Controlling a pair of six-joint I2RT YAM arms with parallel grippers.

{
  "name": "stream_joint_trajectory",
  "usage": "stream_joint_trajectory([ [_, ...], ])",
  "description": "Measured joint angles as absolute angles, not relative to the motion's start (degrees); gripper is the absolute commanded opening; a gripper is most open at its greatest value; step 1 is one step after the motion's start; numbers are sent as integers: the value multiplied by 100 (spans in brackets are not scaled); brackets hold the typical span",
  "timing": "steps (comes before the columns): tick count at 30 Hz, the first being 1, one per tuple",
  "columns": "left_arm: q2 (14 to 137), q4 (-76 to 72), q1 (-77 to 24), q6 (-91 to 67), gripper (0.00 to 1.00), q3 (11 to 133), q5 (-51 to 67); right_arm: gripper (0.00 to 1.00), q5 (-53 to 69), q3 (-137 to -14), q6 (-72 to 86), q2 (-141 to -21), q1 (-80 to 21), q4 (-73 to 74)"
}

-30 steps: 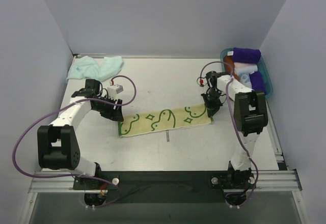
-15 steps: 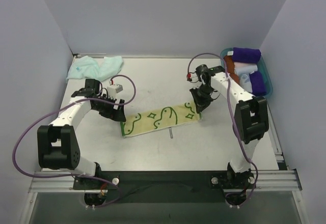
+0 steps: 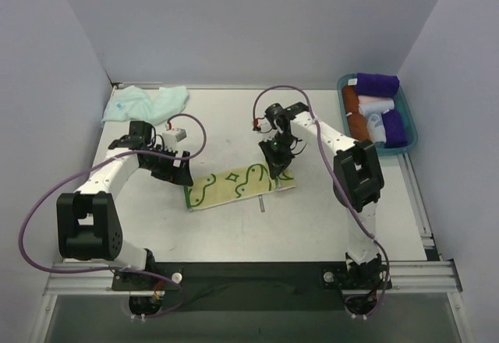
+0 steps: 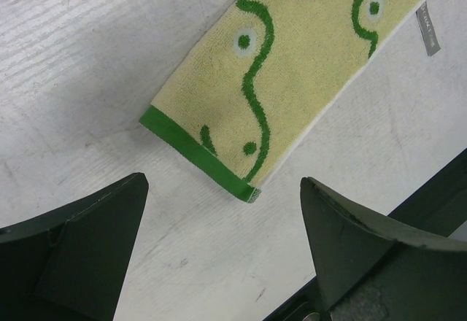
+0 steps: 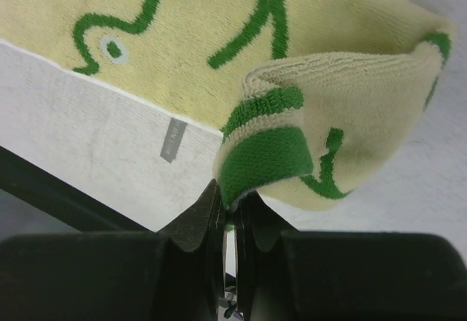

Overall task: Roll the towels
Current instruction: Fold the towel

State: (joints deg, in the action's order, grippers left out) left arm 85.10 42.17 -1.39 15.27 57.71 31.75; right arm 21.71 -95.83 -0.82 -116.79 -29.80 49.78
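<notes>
Item one, far-left corner of the table [image 3: 234, 125]: mint-aqua towel [image 3: 146, 103], lying crumpled, unrolled and right beside the left arm. Item two: left gripper [image 3: 179, 176], fingers spread wide and holding nothing, poised above the green-hemmed left end of the yellow towel [image 3: 230, 185]; in the left wrist view that hem lies on the table between and ahead of the two fingers, and no contact shows. Item three: the yellow towel itself, a flat strip at mid-table, its long axis running from near-left to far-right at a slight slant, with a grey label [image 5: 174, 140] on its near edge. Item four: right gripper [image 5: 228, 204], clenched on the towel's right end, which is lifted and folded back over the strip in a loose first turn. The unrolled length lies entirely to the left of this pincer, along the long axis toward the left gripper, so the roll would likely have to travel leftward, with the right arm working and the left arm nearer the free end to pin it. Item five, far right: teal tray [image 3: 411, 139] holding finished rolls.
</notes>
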Motion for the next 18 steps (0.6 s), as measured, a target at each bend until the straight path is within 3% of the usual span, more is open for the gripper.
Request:
stream_joint_trajectory([
  [18, 8508, 4217, -137, 1446, 97, 5771, 3177, 0, 2596, -10256, 174, -12414, -3350, 5004],
])
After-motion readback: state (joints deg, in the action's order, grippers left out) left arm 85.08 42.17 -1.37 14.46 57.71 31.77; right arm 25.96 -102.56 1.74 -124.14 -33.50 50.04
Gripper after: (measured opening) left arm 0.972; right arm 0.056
